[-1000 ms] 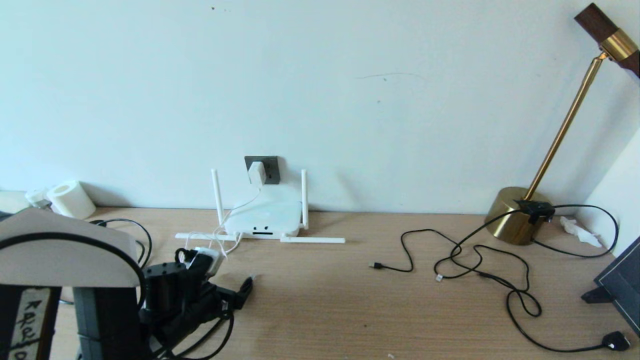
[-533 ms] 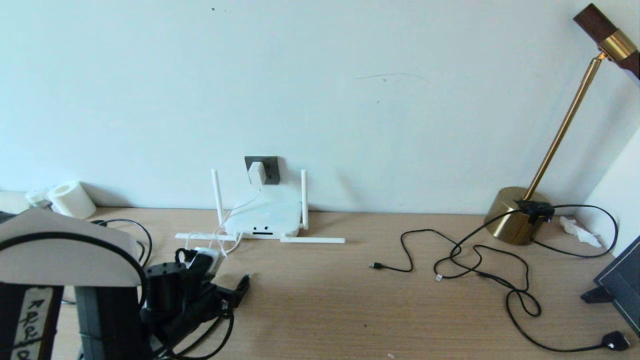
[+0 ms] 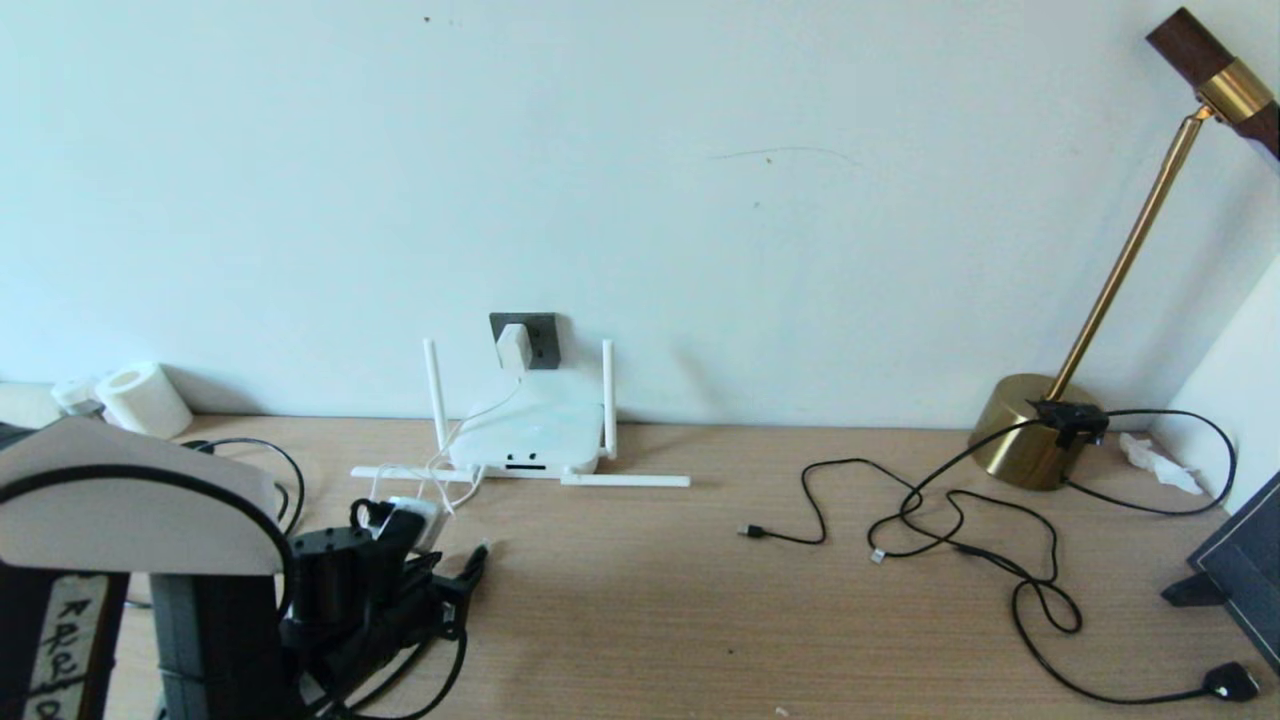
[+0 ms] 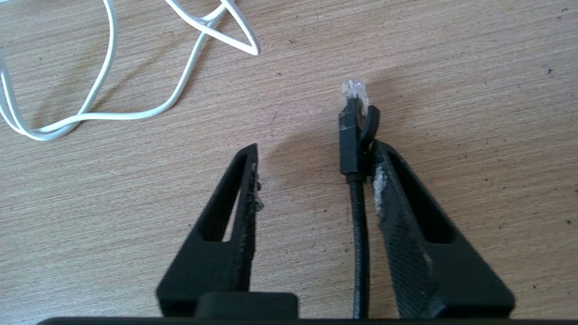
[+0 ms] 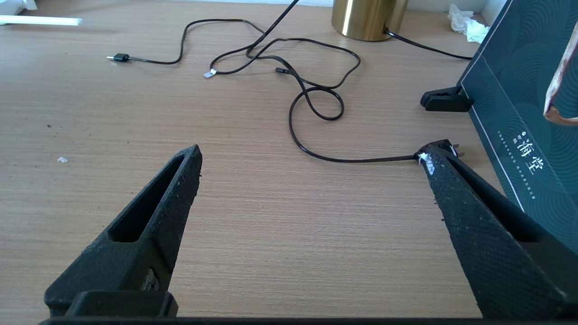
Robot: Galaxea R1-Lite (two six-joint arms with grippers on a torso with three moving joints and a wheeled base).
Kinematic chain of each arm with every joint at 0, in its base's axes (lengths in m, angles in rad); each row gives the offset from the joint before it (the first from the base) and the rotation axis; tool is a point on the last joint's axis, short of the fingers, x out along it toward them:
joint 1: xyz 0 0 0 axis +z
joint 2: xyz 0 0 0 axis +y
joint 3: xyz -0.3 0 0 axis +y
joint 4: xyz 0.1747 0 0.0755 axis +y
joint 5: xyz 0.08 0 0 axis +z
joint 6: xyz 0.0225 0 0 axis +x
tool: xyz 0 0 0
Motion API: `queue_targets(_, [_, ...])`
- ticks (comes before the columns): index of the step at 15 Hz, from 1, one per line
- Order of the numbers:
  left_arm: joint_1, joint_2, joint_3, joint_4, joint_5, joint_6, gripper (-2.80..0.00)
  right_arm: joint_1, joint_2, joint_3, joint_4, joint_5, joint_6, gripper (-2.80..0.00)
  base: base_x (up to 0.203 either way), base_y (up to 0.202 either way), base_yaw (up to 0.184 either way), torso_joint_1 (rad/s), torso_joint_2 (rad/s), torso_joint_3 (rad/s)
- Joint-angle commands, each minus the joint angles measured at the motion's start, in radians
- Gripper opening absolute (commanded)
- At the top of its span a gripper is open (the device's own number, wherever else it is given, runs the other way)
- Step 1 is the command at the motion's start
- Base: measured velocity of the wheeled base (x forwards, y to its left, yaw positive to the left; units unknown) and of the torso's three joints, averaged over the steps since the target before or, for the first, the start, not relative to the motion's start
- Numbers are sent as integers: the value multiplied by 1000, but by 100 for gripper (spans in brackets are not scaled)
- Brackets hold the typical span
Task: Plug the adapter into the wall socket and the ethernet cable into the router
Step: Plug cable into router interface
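The white adapter [image 3: 514, 346] sits in the dark grey wall socket [image 3: 541, 330], and its thin white cord [image 3: 462, 425] drops past the router [image 3: 525, 430]. The router lies flat against the wall with two antennas up and two lying on the table. My left gripper [image 3: 462, 582] [image 4: 314, 149] hovers low over the table in front of the router, half open. The ethernet cable [image 4: 360, 216] runs between its fingers, resting against one finger [image 4: 397, 189], with its clear-tipped connector [image 4: 353, 117] [image 3: 479, 555] sticking out past the tips. My right gripper [image 5: 312, 153] is open over bare table.
Loops of white cord [image 4: 135, 106] and a small white block [image 3: 412, 508] lie beside the left gripper. Thin black cables [image 3: 950, 520] [image 5: 316, 90] sprawl at right, ending in a black plug [image 3: 1230, 682]. A brass lamp [image 3: 1035, 430], a dark box [image 5: 519, 113] and a toilet roll [image 3: 145, 398] stand nearby.
The left gripper and the ethernet connector have shifted slightly left and away from me across the table. Nothing else has moved.
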Motion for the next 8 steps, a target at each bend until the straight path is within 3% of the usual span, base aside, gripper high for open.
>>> queue_targets(1, [0,9,3,-4,-2,0,-280,0,0,0,1,0,-1,0,0,0,0,0,0,0])
queue_targets(8, [-6,-9,15,-4,-3,0,-280,0,0,0,3,0,-1,0,0,0,0,0,0,0])
